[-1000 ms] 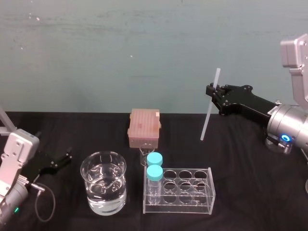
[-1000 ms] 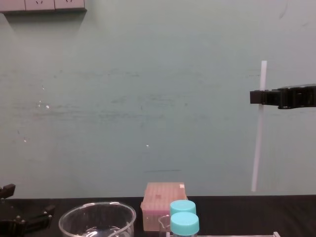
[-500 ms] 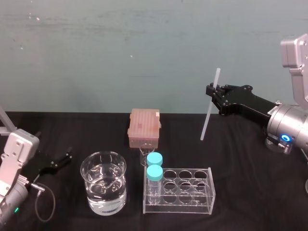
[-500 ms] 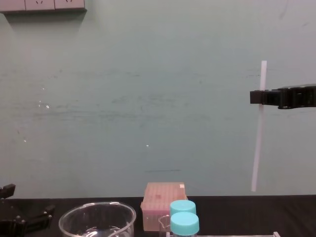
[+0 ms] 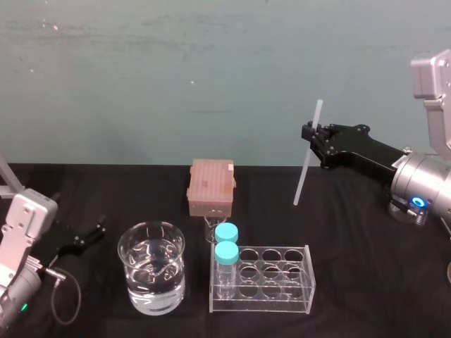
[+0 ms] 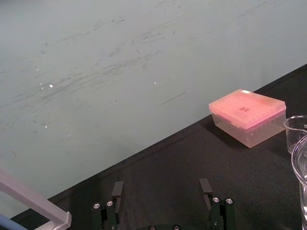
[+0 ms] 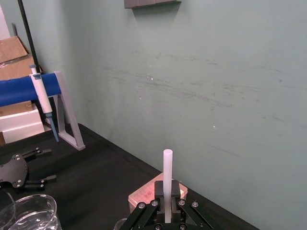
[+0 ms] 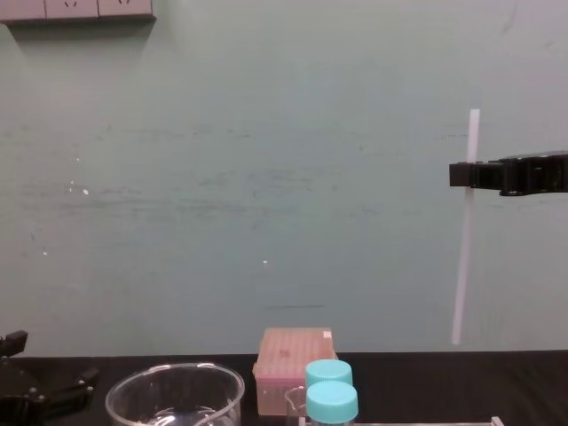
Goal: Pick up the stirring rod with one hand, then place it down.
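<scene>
Pick is done: right gripper (image 5: 309, 134) has the stirring rod (image 5: 303, 172), fingers closed on it roughly a third of the way down from its top end. The rod hangs near-upright with a slight tilt. In the chest view its lower end (image 8: 458, 328) is in the air, clear of the table (image 5: 366, 239). It's above and behind the right end of the tube rack (image 5: 262, 278) and off to the right of the pink box (image 5: 211, 186), well apart from both. Right wrist view agrees: the rod is clamped between the fingers, top end sticking out past them.

Idle: left gripper (image 5: 94, 234), low at the table's left side, beside the beaker (image 5: 151, 277) of water. Its fingers are spread wide with nothing between them.

Left to do, as I read it: the place. The bare table on the right looks like the obvious spot. It needs to come down low before release, since a drop from this height would likely bounce or roll. The rack and blue-capped bottles (image 5: 226, 243) are the nearest things to avoid.
</scene>
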Tool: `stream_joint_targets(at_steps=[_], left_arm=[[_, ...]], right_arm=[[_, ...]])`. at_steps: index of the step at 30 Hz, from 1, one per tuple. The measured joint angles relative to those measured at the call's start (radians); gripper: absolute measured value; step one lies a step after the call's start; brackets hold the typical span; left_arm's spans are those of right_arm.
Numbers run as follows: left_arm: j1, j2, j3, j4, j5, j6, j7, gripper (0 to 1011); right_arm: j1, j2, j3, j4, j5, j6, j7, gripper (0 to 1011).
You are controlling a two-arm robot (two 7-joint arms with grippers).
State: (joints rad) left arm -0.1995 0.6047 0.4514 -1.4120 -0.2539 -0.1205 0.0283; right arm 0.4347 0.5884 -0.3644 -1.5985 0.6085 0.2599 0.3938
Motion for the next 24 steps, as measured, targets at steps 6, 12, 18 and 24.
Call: stream_joint_targets(at_steps=[6, 12, 18, 24], left_arm=[[0.0, 0.0, 0.0, 0.0, 0.0, 0.0, 0.0, 1005], [0.0, 0.0, 0.0, 0.0, 0.0, 0.0, 0.0, 1005], [0.0, 0.0, 0.0, 0.0, 0.0, 0.0, 0.0, 1005], [0.0, 0.0, 0.0, 0.0, 0.0, 0.0, 0.0, 1005]], right_arm=[[-0.001, 0.001, 0.007, -0.012, 0.011, 0.002, 0.003, 72], [-0.018, 0.025, 0.025, -0.061, 0.051, 0.021, 0.02, 72], [-0.049, 0.07, 0.043, -0.12, 0.105, 0.054, 0.033, 72], [-0.101, 0.138, 0.062, -0.193, 0.147, 0.063, 0.061, 72]])
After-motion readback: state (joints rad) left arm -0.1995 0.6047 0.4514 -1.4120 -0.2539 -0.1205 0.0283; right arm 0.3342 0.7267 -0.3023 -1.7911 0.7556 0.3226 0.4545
